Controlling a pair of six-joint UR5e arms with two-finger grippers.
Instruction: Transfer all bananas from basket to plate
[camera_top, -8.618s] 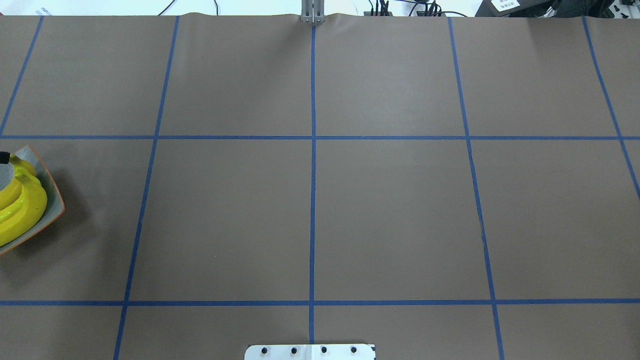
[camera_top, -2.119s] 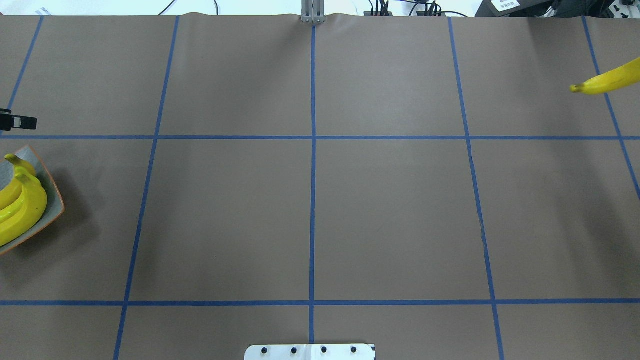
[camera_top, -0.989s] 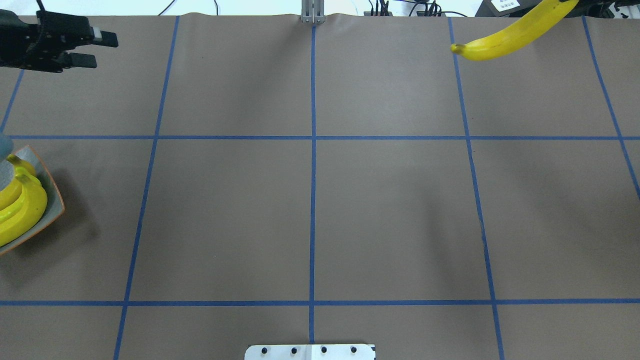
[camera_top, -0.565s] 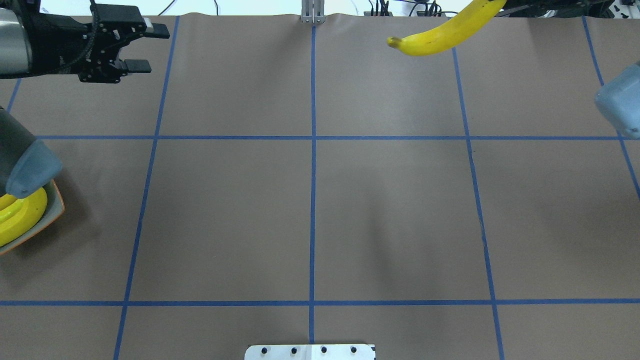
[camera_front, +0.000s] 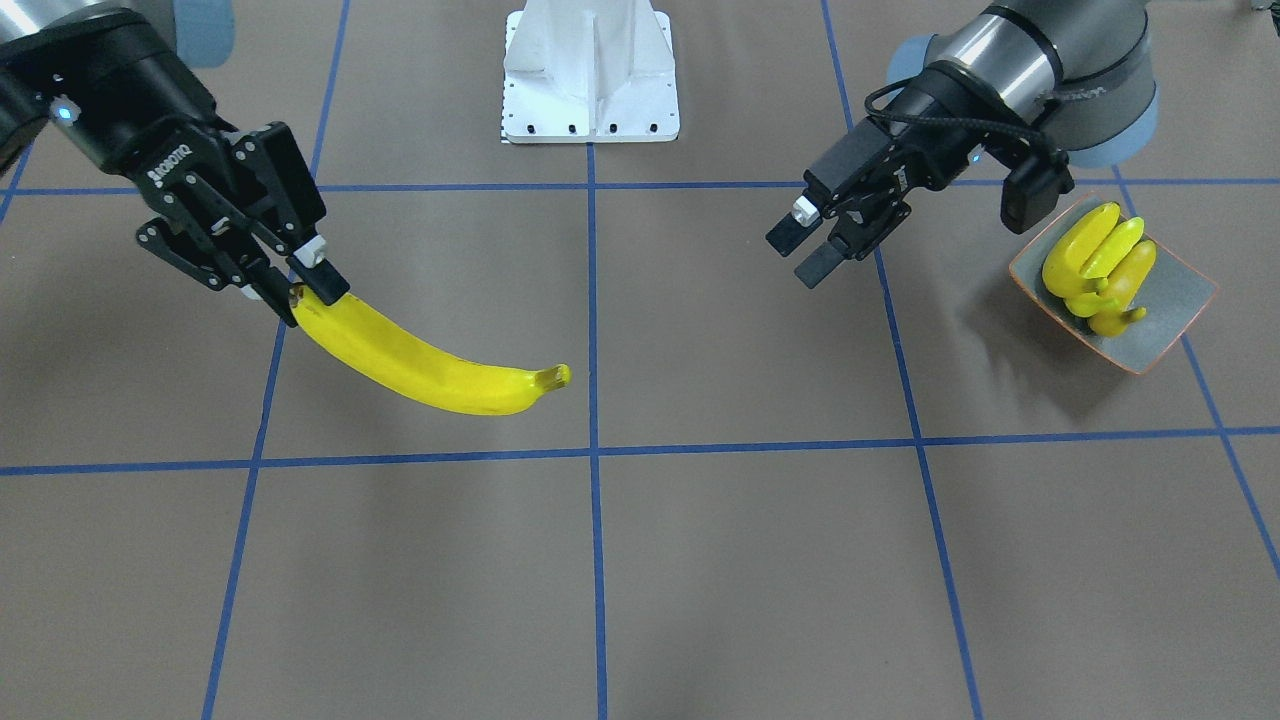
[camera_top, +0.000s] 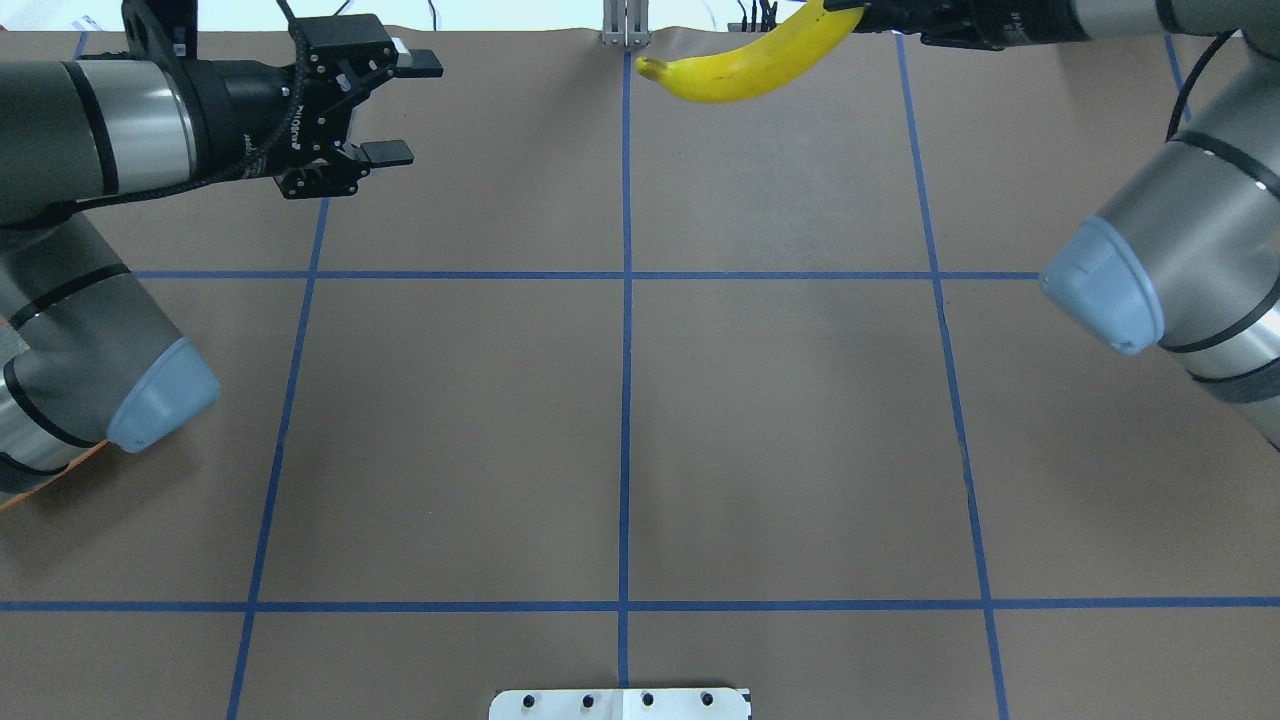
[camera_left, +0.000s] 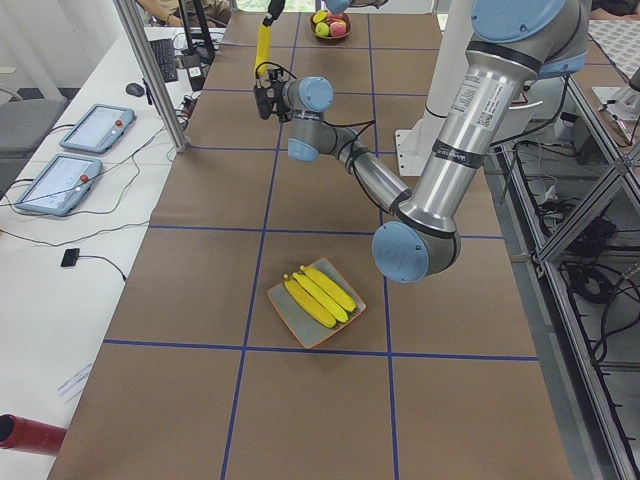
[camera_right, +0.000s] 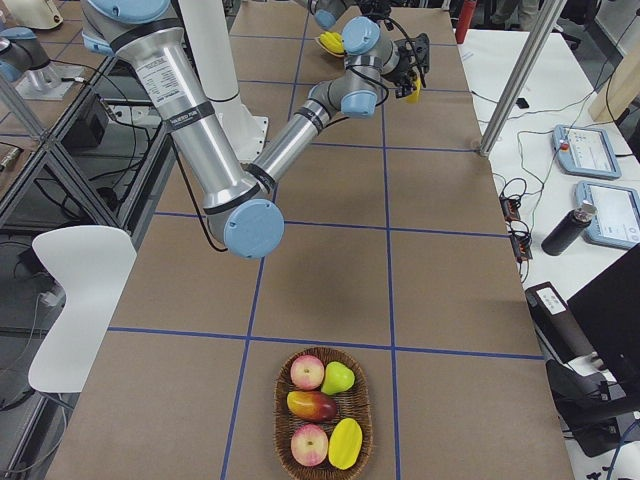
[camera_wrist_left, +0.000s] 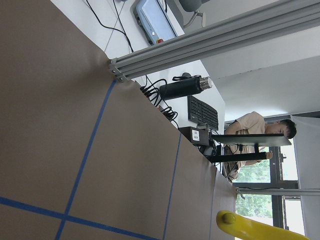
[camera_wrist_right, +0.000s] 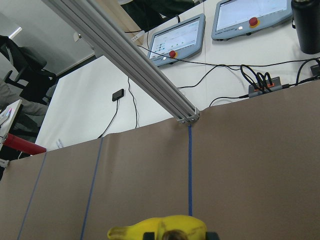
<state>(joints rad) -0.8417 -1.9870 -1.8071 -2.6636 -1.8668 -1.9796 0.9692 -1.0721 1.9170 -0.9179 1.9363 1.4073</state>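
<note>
Front-facing view: the right gripper (camera_front: 305, 293) is clamped on the blunt end of a smooth curved yellow banana (camera_front: 430, 368). It holds the banana above the brown paper-covered counter (camera_front: 760, 560), stem pointing toward the centre tape line. The left gripper (camera_front: 797, 255) hangs empty with its fingers apart, near a squarish grey plate with a thin orange rim (camera_front: 1165, 300) that carries three more yellow bananas (camera_front: 1095, 265) side by side. Overhead view: the held banana sits at the counter's far edge, just right of the centre line, and the left arm (camera_top: 90, 330) covers nearly all of the plate. Right-side view: an oval woven wicker basket (camera_right: 279, 420) at the near end holds apples, a pear and other fruit (camera_right: 312, 405). Right wrist view: the banana fills the lower edge.
</note>
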